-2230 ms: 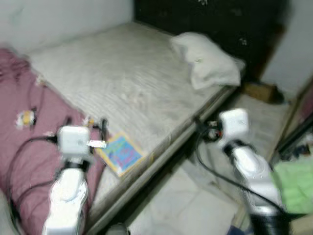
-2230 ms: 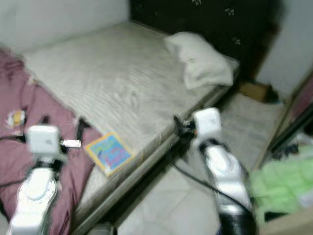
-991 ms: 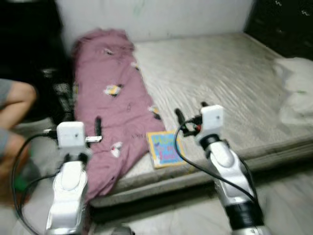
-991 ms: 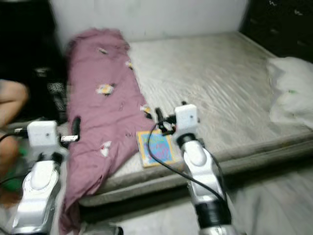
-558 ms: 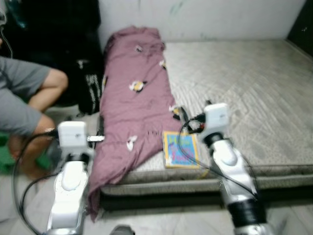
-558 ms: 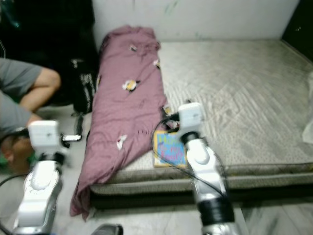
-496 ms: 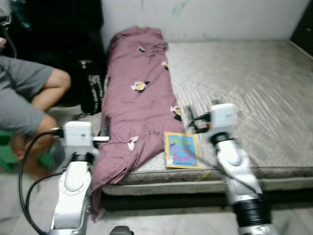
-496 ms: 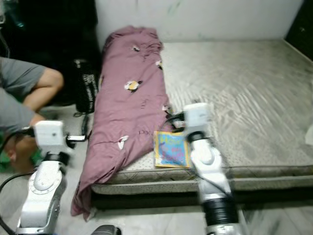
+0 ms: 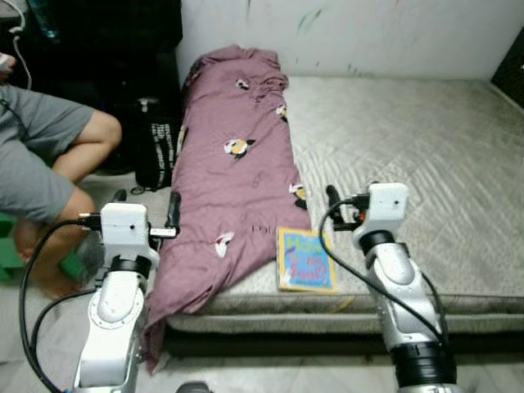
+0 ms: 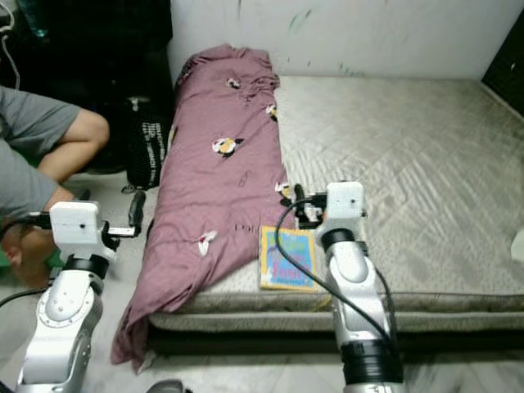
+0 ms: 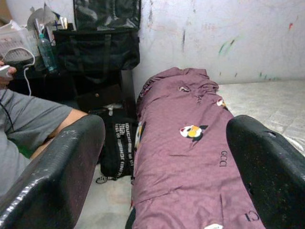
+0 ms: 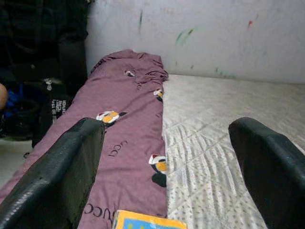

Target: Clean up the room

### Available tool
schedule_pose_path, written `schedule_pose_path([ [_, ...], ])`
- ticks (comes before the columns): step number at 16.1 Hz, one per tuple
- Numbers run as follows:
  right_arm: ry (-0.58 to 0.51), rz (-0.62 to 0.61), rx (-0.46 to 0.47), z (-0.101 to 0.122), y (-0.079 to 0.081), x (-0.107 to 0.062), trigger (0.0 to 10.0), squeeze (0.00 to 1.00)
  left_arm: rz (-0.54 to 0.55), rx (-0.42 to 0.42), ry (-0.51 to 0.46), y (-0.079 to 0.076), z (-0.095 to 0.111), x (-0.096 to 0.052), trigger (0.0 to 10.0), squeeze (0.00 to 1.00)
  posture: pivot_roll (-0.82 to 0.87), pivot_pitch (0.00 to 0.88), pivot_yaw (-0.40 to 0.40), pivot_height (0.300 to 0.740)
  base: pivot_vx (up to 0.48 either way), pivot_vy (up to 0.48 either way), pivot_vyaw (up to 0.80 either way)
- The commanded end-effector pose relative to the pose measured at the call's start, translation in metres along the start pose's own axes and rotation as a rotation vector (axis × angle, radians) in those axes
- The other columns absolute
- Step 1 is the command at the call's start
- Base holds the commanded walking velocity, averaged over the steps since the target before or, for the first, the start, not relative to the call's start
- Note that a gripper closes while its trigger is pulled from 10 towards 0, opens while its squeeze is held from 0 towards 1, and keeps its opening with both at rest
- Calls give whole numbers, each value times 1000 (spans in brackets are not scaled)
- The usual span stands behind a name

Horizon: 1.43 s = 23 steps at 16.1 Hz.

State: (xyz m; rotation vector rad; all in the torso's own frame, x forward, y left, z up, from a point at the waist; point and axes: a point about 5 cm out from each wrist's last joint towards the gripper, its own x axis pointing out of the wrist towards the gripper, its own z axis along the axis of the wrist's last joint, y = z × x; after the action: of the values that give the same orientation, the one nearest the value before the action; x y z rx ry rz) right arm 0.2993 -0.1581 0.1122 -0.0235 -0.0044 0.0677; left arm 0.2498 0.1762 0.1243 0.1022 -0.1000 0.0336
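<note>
Below right end effector (image 9: pixel 350 205), book (image 9: pixel 305 260)

So from where I'm standing I count one bed (image 9: pixel 409 139), one purple blanket (image 9: pixel 233 180) on it, one colourful book (image 9: pixel 305 260) near the edge, one black bag (image 9: pixel 155 143) on the floor, and one person (image 9: pixel 41 164) sitting off to my left.

camera has swung left from pillow to purple blanket (image 9: pixel 237 172)
</note>
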Motion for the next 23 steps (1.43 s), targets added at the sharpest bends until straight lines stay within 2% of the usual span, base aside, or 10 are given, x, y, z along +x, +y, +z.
schedule_pose_path([
  [1,-21,19,-1,8,2,2,10000,0,-15,-9,-21,-2,4,1,10000,0,68,0,-36,740,345,0,0],
  [6,28,29,-32,5,1,1,10000,0,-16,-10,-21,-4,4,1,10000,0,68,0,-39,740,359,0,0],
  [8,25,-32,-103,4,-5,1,10000,0,-10,-14,-17,-4,3,1,10000,0,66,0,-38,740,291,0,0],
  [9,16,-13,-62,4,-4,2,10000,0,38,13,-20,-2,3,3,10000,0,67,0,-39,740,0,0,0],
  [10,17,-45,-66,5,-7,2,10000,0,33,3,-24,-2,3,3,10000,0,67,0,-39,740,0,0,0],
  [14,19,-68,-116,8,-13,4,10000,0,45,17,-14,0,1,4,10000,0,60,0,-32,740,0,0,0],
  [15,-8,-86,-134,14,-17,4,10000,0,44,24,-24,0,5,5,10000,0,58,0,-32,740,0,0,0],
  [17,-29,-96,-133,19,-20,5,10000,0,36,39,-33,1,7,7,10000,0,55,0,-51,740,0,0,0],
  [20,-38,-102,-108,25,-29,8,10000,0,55,51,-18,4,5,8,10000,0,48,0,-29,740,0,0,0],
  [23,-55,-154,-97,26,-30,-2,10000,0,33,54,-1,4,-2,7,10000,0,13,0,1,740,0,0,477],
])
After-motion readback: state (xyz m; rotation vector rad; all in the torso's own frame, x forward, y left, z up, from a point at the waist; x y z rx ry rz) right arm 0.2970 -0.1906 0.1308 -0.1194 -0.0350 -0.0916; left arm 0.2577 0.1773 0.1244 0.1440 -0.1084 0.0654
